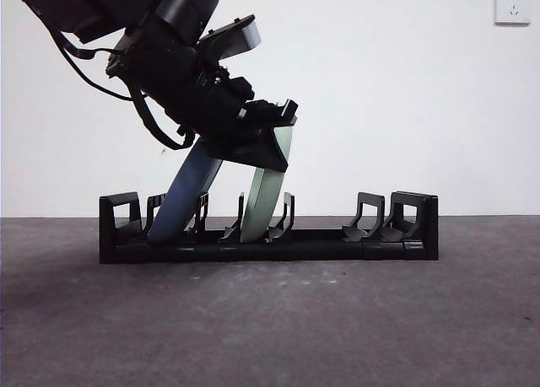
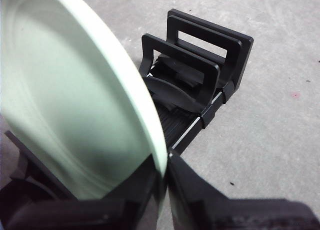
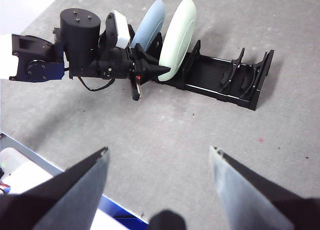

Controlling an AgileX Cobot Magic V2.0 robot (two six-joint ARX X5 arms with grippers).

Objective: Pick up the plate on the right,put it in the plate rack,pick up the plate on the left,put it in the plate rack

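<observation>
the left gripper (image 1: 268, 142) is clamped on the rim of the pale green plate (image 1: 264, 197), one jaw on each face, as the left wrist view shows closely. the plate stands on edge in a slot near the middle of the plate rack (image 1: 396, 244), leaning toward the right, its lower edge down between the dividers. whether it rests fully on the rack floor cannot be told. just left of it the blue plate (image 1: 184, 200) leans the same way in its own slot, near the rack's left end. the slots toward the right end stand unfilled.

the right gripper (image 3: 159, 162) hangs well away on the near side of the table, jaws spread wide and holding nothing.

the green plate looks stiff, smooth and glossy, so it is likely slippery and could chip if let fall. the rim is the sensible hold, as taken now. it looks light enough for a pinch grip, but release should probably wait until the dividers carry its weight, or it may tip against the blue one.
</observation>
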